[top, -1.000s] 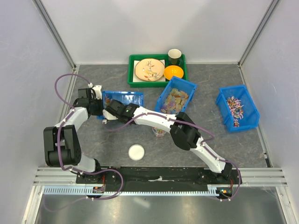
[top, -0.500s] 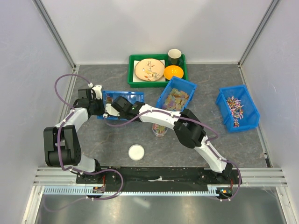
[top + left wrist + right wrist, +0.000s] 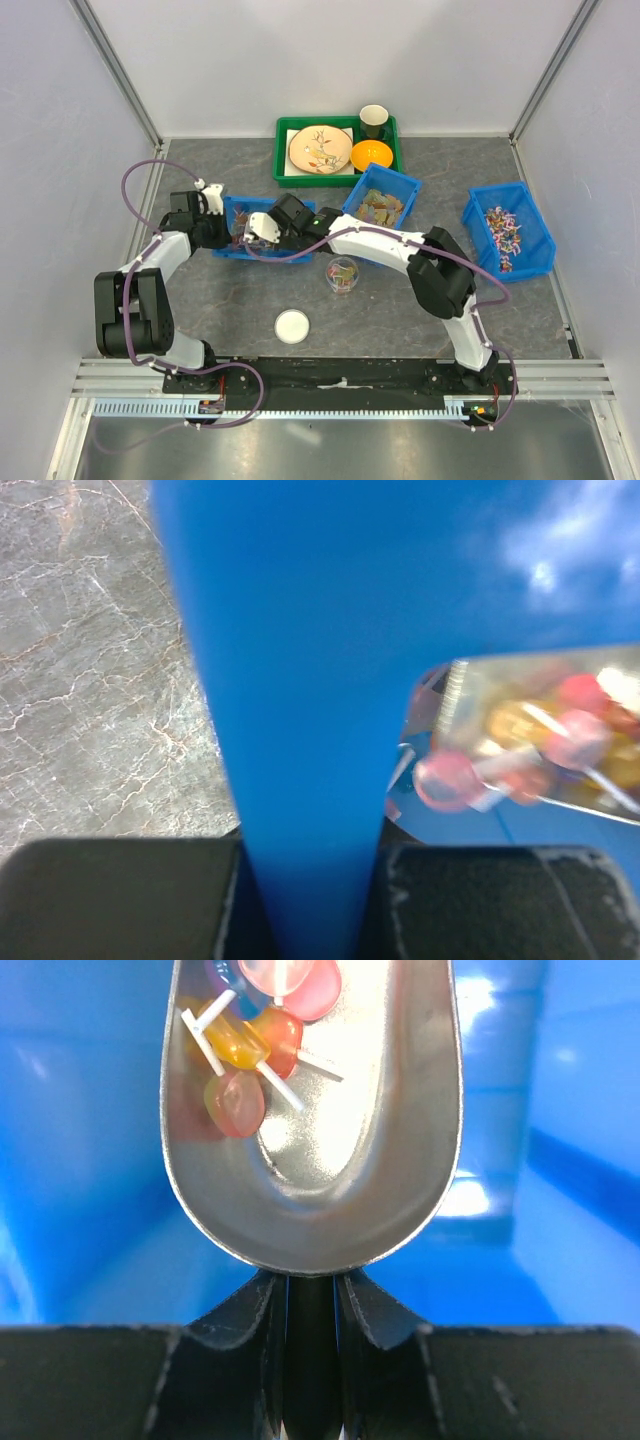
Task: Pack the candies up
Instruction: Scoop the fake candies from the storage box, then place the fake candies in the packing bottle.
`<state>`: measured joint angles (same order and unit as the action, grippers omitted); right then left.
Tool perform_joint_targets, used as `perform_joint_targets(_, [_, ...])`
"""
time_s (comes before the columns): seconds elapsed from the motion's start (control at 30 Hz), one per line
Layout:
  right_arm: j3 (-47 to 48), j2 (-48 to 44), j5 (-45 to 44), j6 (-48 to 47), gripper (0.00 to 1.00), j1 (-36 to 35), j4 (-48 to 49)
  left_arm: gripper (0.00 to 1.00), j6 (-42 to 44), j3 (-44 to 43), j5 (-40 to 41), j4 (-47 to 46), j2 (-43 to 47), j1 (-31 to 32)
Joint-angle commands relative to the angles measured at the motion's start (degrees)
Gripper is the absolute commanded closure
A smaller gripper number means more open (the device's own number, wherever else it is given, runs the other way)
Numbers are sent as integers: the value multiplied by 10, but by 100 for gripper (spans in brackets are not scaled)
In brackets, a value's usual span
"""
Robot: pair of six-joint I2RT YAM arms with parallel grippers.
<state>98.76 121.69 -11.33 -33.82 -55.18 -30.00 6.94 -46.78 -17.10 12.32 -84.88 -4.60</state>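
Gripping a metal scoop (image 3: 310,1120) by its handle, the right gripper (image 3: 310,1305) holds candies (image 3: 255,1035) at its far end inside the blue bin (image 3: 262,226), whose wall the left gripper (image 3: 310,900) pinches, the jar (image 3: 342,274) lying nearer the bases.

My desk (image 3: 200,290) is grey veined stone, boxed by plain white walls (image 3: 330,60) with metal posts (image 3: 120,70) at the far corners.
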Motion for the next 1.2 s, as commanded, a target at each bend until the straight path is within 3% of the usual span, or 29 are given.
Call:
perform_joint_targets(0.0, [-18,-76,31,1,100,16,16,98,10,1,-29,-3,12,-1])
perform_joint_targets(0.6, [-149,-249,85,-42,100,77,-2,98,47,-39,-49,87,58,0])
perform_joint_targets(0.77, [-206,-302,105,-45,100,89,-11,98,43,-9,-55,65,84,0])
perform_joint_targets(1.17, [-364,-493,112,-67,100,106,-38,98,39,6,-35,50,52,-1])
